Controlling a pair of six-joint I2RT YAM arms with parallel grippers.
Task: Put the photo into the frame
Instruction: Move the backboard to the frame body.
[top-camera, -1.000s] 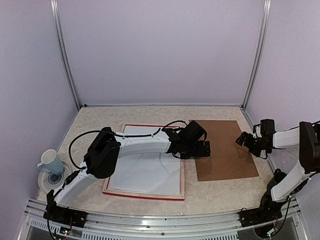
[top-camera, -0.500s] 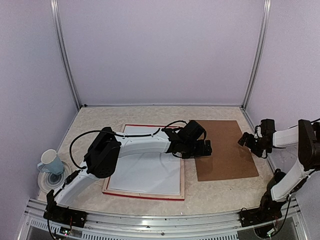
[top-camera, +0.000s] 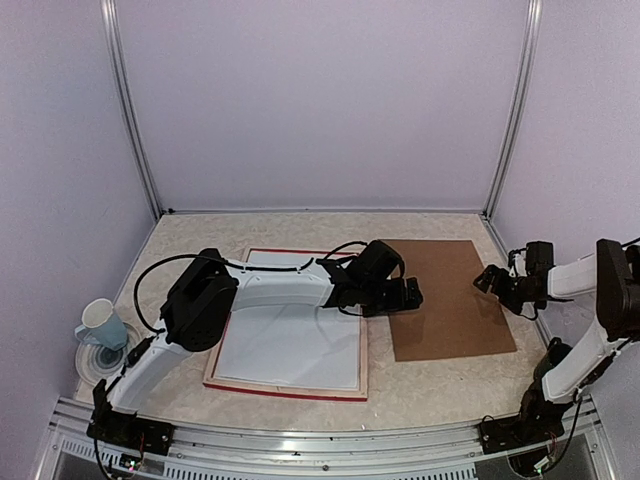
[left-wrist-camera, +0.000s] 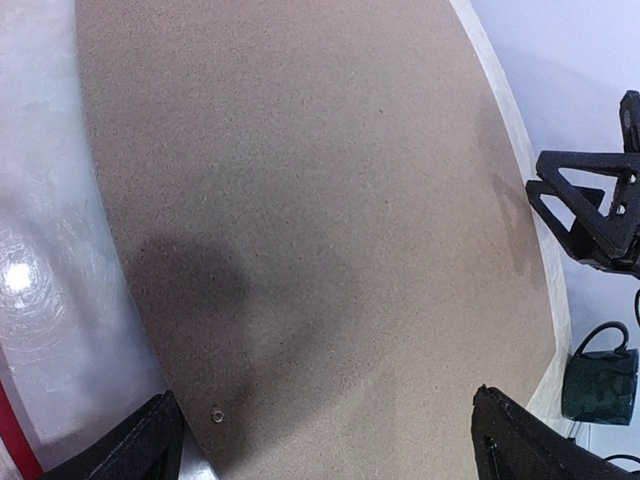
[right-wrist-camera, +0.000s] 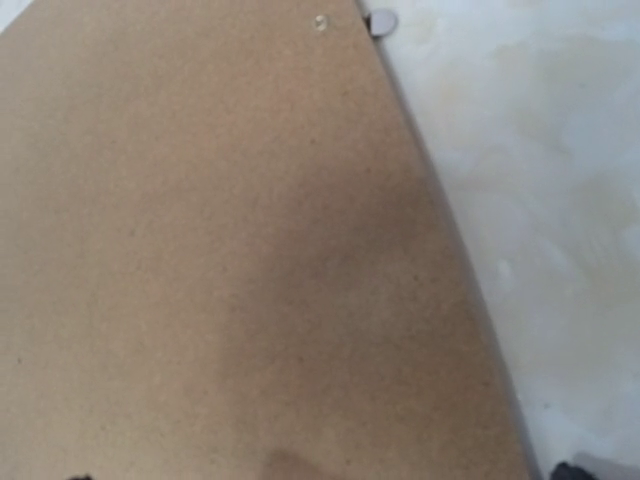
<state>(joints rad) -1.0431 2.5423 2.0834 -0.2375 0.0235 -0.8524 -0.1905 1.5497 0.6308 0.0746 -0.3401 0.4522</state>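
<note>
Over the board's (top-camera: 450, 300) 9 o'clock edge hangs the left claw (top-camera: 410, 296), jaws spread wide and pinching nothing; its wrist view shows one fingertip at each lower corner with bare brown board between. Whether the tips touch the board I cannot tell.

At the board's 3 o'clock edge sits the right claw (top-camera: 488, 280), also spread and empty. Its wrist view looks down on the same board and a small clip at one corner.

So the board lies between the two claws, its long axis seemingly running 12 to 6.

From the left claw, the frame (top-camera: 285, 389) lies toward 8 o'clock, just beside the board, back side up on the desk (top-camera: 200, 240), with the same 12-to-6 run. A plain white sheet fills it. No window shows in that sheet, so I take it for the photo (top-camera: 290, 345), blank side up and already seated.

Judged so, the left arm, which stretches across the frame, is the nearer one, and any carry of the board goes toward 9 o'clock.
</note>
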